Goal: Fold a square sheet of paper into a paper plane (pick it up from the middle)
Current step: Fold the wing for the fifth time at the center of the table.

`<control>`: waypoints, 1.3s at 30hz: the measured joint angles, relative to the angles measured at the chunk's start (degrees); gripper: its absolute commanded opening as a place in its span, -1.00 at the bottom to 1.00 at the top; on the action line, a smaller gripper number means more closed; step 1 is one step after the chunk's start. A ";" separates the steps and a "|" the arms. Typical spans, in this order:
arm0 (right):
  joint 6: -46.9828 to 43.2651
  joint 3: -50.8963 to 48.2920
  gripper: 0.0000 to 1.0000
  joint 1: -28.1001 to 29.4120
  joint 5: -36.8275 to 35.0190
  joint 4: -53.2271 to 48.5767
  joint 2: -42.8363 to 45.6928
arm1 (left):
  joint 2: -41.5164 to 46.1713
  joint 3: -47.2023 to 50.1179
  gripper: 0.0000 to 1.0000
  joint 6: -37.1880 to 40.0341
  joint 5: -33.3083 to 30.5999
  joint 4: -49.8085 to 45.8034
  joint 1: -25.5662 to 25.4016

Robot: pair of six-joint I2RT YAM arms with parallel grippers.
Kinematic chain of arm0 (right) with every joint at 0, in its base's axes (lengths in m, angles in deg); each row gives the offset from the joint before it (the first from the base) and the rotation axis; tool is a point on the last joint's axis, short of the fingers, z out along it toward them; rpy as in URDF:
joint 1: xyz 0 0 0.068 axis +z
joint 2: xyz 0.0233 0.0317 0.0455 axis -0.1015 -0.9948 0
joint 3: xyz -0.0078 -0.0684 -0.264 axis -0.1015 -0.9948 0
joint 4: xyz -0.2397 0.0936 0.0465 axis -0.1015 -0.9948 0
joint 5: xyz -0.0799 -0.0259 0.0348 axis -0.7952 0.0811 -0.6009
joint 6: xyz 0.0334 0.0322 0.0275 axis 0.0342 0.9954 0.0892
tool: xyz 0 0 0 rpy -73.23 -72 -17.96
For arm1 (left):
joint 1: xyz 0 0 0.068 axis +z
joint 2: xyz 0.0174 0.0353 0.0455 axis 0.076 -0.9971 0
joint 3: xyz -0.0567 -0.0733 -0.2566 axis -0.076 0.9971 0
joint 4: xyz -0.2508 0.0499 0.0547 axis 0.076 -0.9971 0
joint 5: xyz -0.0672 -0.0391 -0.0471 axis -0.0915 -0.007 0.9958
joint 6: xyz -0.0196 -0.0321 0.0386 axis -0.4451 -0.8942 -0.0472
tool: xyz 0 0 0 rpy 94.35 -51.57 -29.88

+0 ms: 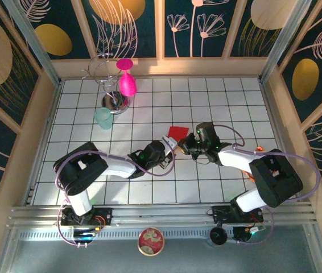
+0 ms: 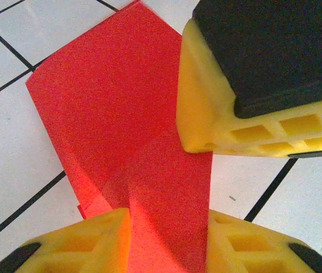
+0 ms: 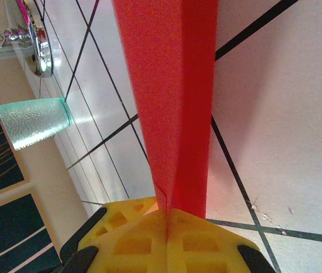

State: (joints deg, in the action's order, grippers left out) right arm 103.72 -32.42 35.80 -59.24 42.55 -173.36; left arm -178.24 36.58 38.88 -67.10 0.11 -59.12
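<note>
Paper plane (image 3: 166, 85), part-folded, runs lengthwise up the frame from the right claw (image 3: 166, 213), which pinches it shut. The left claw (image 2: 169, 227) straddles it close by; I cannot tell if it grips.

Left arm (image 1: 115, 166), right arm (image 1: 236, 158) white, black joints, lilac cables; pincer fingers (image 3: 128, 242) yellow (square pockets).

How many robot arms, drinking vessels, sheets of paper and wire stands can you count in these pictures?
Robot arms: 2 (left arm, right arm)
Drinking vessels: 2 (magenta goblet, green cup)
Sheets of red paper: 1
Chrome wire stand: 1
Total: 6
</note>
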 measured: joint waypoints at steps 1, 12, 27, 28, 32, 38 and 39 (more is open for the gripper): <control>0.00 0.00 -1.00 -0.04 0.04 0.07 0.02 | 0.00 0.00 -0.39 0.00 -0.02 0.11 0.00; -1.09 0.04 -0.15 -1.55 0.83 -0.66 0.07 | 0.00 0.79 -0.70 0.35 -0.02 2.23 0.00; -14.10 0.85 0.22 -8.92 -5.16 -7.21 9.07 | -0.02 4.15 -0.85 -6.69 4.48 6.64 0.00; -15.43 0.83 0.22 -8.94 -5.49 -7.39 9.57 | -0.02 4.74 -0.85 -7.50 4.90 7.45 0.00; -19.23 0.83 0.23 -8.94 -6.38 -8.87 10.45 | -0.02 5.84 -0.86 -9.27 6.21 8.66 -0.02; -21.64 0.83 0.28 -8.94 -7.87 -12.87 10.45 | -0.35 5.29 -0.88 -10.01 7.76 8.35 0.00; -21.84 0.79 0.28 -8.94 -7.98 -13.07 10.45 | -0.46 4.92 -0.89 -10.23 8.04 8.00 0.00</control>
State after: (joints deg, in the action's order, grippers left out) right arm 81.89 -31.64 26.86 -67.21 29.48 -162.91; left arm -178.70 41.50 28.65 -59.06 8.11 -59.12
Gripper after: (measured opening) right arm 0.633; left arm 0.062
